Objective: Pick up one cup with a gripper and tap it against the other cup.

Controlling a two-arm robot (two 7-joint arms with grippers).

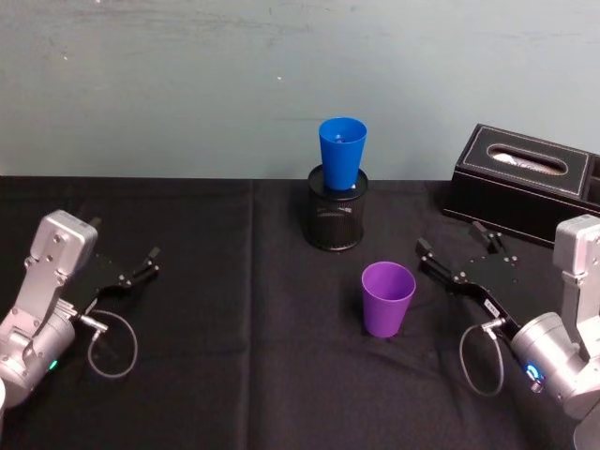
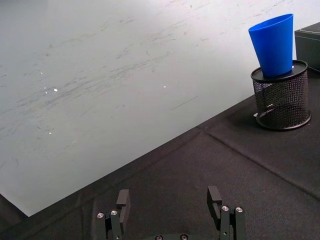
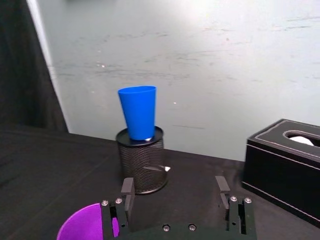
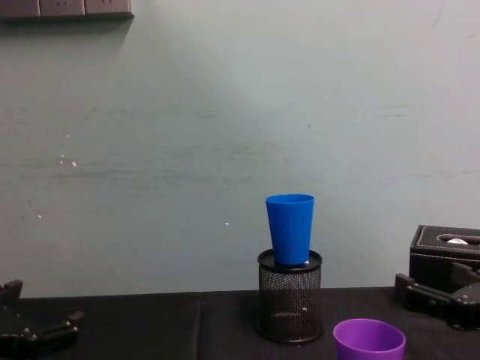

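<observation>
Black fingers spread wide on the right gripper [image 1: 457, 250], nothing between them, poised low over the black tablecloth [image 1: 225, 375] just to the right of the purple cup [image 1: 387, 298]. There is a clear gap between fingertips and cup; no contact. From the right wrist view the two fingers [image 3: 127, 187] stand apart, with the purple cup's rim [image 3: 87, 222] showing beside one of them.

The purple cup stands upright on the cloth, mouth up, and it is the landmark here. Behind it and a little to its left sits the black mesh pen holder [image 1: 336, 208], and the blue cup [image 1: 342, 153] stands upright on the holder's flat, closed top, rising well above its rim. In the chest view the blue cup [image 4: 290, 229] sits atop the holder [image 4: 290, 296], with the purple cup [image 4: 369, 339] nearer the camera and to the right, apart from both.

Behind the purple cup and off to its right, past the right gripper, a black tissue box [image 1: 525, 178] rests near the table's back edge.

Far to the left of the purple cup, well apart, the left gripper [image 1: 139, 269] is parked low over the cloth, its fingers [image 2: 122, 200] also spread and holding nothing. A loop of cable [image 1: 112, 342] hangs at its wrist. A pale grey-green wall [image 1: 187, 84] closes off the scene behind the table.
</observation>
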